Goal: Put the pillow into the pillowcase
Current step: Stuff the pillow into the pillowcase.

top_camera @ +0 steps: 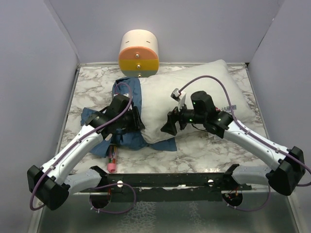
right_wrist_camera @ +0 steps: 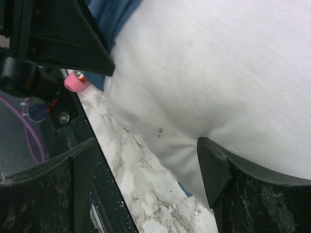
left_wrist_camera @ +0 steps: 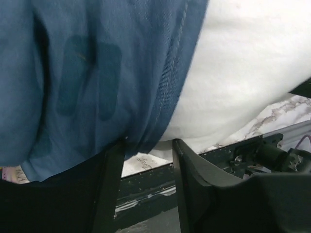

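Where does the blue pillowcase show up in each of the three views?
Top external: pillowcase left of centre, bunched at the pillow's left end.
Left wrist: pillowcase fills the left and centre.
Right wrist: pillowcase shows as a small blue patch at the top edge.
Shared landmark: the white pillow, bordering it in all three.

Overhead cam is getting soft, even light from above, so the arms are only dropping faint shadows on the marble table, and nothing is glaring. The pillow is running bright but holding detail. Left wrist view is sitting dimmer, with the pillowcase going soft and smeary up close. The black fingers are crushing to featureless dark.
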You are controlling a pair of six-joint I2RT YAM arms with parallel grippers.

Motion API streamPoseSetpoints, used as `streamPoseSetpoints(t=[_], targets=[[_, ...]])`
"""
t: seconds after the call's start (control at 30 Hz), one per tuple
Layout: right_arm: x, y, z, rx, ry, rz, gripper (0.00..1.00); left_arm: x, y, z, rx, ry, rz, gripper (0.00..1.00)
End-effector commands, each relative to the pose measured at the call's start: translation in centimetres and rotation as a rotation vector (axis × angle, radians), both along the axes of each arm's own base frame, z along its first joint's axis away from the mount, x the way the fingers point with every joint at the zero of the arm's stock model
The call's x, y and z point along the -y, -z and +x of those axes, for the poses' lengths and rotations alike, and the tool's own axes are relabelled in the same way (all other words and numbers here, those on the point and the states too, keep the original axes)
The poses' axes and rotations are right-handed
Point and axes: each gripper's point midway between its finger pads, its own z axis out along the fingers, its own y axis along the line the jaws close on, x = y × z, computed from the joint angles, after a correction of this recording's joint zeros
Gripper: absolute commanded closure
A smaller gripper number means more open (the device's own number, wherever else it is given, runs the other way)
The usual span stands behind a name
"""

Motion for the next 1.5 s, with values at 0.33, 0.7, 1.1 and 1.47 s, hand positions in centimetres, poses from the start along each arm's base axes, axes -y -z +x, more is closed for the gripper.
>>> streamPoseSetpoints(t=[0.33,0.7,1.1,1.47], targets=[[-0.3,5.9,3.8,-0.033,0.155,-0.185,0.19,-1.5,2.4,2.2,0.029,0.010,0.193,0.91],[-0.5,7.9,7.5,-0.027,0.326,-0.225,0.56,0.5,-1.1,1.6,0.070,0.106,0.085,1.00],[-3.8,4.1,7.5,-0.058,0.319,0.057,0.99,4.9,-5.8,1.3,0.090,0.227,-0.143,1.00],[-7.0,-6.4,8.0,-0.013,0.266,0.464,0.99,10.6,-10.2,3.9,0.135,0.314,-0.394,1.00]])
